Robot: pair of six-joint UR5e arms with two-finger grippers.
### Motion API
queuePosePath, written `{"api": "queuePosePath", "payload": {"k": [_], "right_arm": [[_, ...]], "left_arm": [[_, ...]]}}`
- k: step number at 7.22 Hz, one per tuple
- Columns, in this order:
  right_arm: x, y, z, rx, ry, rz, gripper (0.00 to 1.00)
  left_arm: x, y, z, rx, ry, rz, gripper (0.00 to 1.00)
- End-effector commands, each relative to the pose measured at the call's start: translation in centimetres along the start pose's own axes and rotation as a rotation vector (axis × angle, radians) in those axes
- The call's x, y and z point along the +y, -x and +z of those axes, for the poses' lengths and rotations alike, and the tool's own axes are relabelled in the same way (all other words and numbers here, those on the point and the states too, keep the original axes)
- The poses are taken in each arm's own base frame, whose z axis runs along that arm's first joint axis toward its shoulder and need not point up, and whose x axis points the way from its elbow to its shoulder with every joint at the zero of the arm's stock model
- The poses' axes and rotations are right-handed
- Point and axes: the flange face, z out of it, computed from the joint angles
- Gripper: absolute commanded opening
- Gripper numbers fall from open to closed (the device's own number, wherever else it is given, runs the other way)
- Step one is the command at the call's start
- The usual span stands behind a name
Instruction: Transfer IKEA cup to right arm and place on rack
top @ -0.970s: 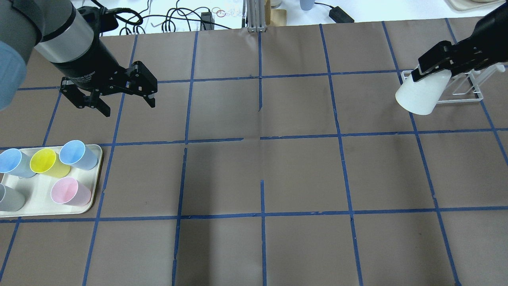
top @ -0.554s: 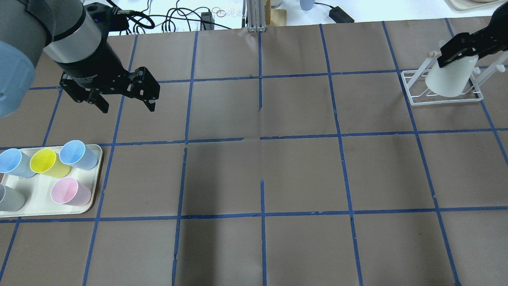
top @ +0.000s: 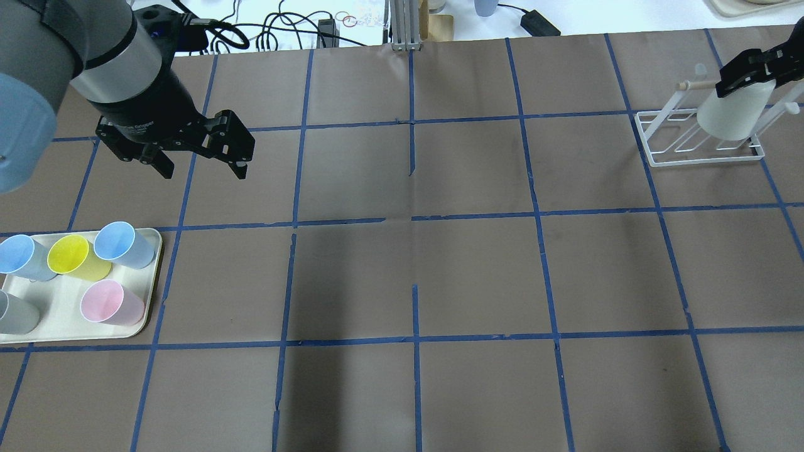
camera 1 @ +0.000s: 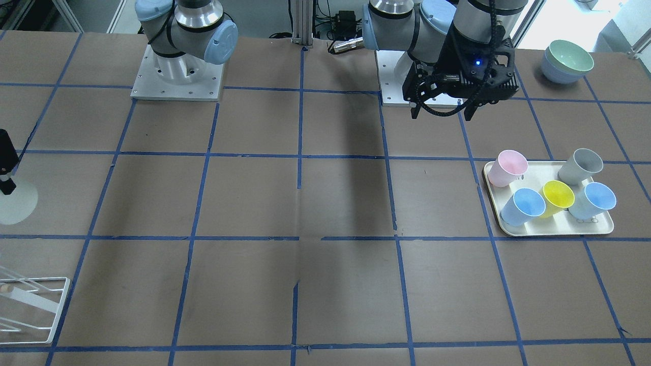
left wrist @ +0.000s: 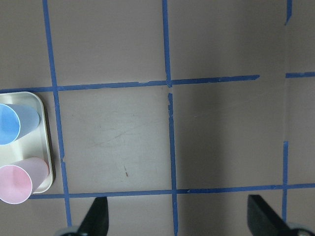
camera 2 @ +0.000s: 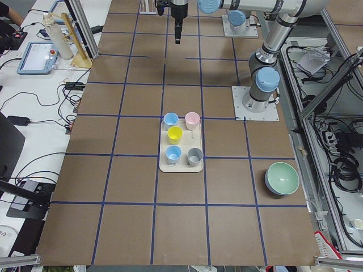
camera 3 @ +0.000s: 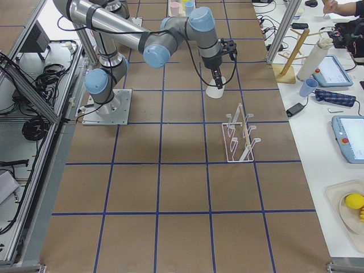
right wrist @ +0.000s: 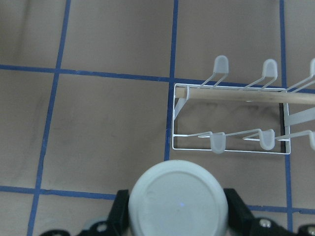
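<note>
The pale cream IKEA cup [top: 733, 116] hangs mouth down in my right gripper [top: 749, 76], which is shut on its base end. In the overhead view it overlaps the white wire rack [top: 666, 157]. The right wrist view shows the cup's base [right wrist: 178, 204] with the rack [right wrist: 226, 147] and its wooden rod just ahead of it. The front view shows the cup [camera 1: 15, 203] in the air, apart from the rack [camera 1: 30, 305]. My left gripper [top: 202, 168] is open and empty, high over the table's left side.
A cream tray [top: 63, 311] at the front left holds several cups, among them a pink cup [top: 113, 302] and a grey cup [top: 16, 314]. Stacked bowls [camera 1: 567, 61] stand beside the left arm's base. Cables lie along the far edge.
My right gripper has carried the cup right and back towards the rack and turned it from tilted to mouth down. My left gripper has shifted slightly.
</note>
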Motion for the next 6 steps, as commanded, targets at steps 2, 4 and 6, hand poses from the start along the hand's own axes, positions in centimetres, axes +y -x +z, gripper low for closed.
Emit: {"api": "queuePosePath", "payload": {"k": [2, 4, 6], "right_arm": [[-0.5, -4.0, 2.8, 0.029, -0.038, 0.037, 0.00], [-0.8, -4.7, 4.8, 0.018, -0.030, 0.051, 0.00], [-1.2, -4.8, 6.5, -0.004, -0.053, 0.058, 0.00]], "left_arm": [[0.1, 0.0, -0.2, -0.002, -0.006, -0.001, 1.00], [0.0, 0.1, -0.4, -0.005, -0.008, -0.002, 1.00], [0.1, 0.1, -0.4, -0.005, -0.010, -0.003, 1.00]]}}
